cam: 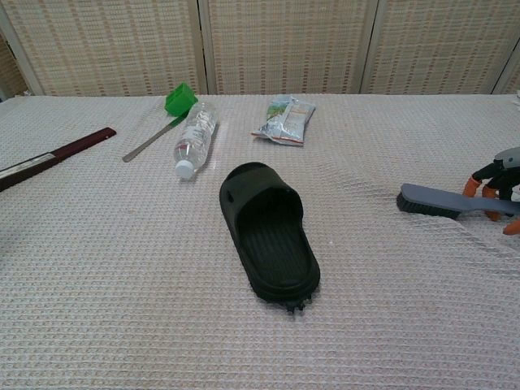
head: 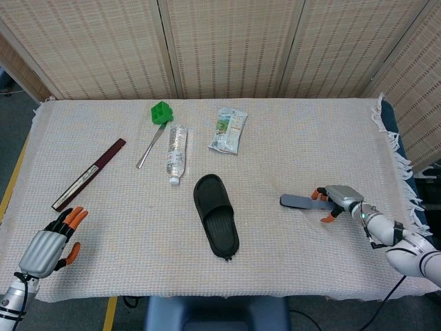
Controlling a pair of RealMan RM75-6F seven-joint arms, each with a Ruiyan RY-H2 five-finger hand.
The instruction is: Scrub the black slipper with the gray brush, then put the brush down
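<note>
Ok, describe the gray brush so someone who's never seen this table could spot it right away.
Start at the black slipper in the middle of the table. Look toward the fringed edge: the gray brush lies flat there, its handle at the right hand. It is the only gray, bristled thing.

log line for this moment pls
right hand on gray brush handle, brush on table | black slipper untouched | left hand idle, open
</note>
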